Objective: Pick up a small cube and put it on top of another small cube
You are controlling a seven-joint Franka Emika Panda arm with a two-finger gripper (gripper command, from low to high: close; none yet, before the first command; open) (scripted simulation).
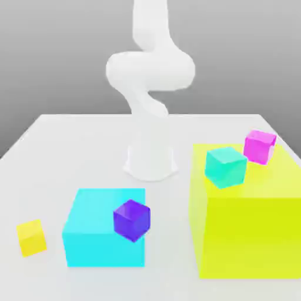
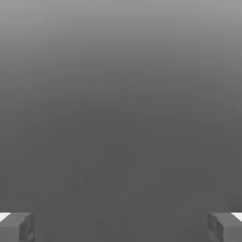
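Nearest the exterior camera, a huge yellow-green block (image 1: 250, 235) is sitting on the white table (image 1: 70, 141) at the exterior view's right, and a large cyan box (image 1: 94, 235) is sitting toward the left. Just beside the cyan box, at the far left of that view, the small yellow cube (image 1: 31, 237) is lying on the table by itself, apart from the box and touching nothing else. A purple cube (image 1: 131, 220) is showing in front of the cyan box's upper right corner; whether it is resting on the box or only overlapping it cannot be told. On top of the yellow-green block, a teal cube (image 1: 226, 166) is sitting near the front left part, and a magenta cube (image 1: 259, 146) is sitting behind it toward the right, the two close together.

Behind all of these, the white robot arm (image 1: 150, 76) is rising from its round base (image 1: 150, 161) in the middle of the table and is curving upward, well apart from the small yellow cube.

From the hand view, the gripper (image 2: 121, 227) is facing plain grey background, with its two grey fingertips (image 2: 16, 227) standing at opposite edges, spread wide and holding nothing
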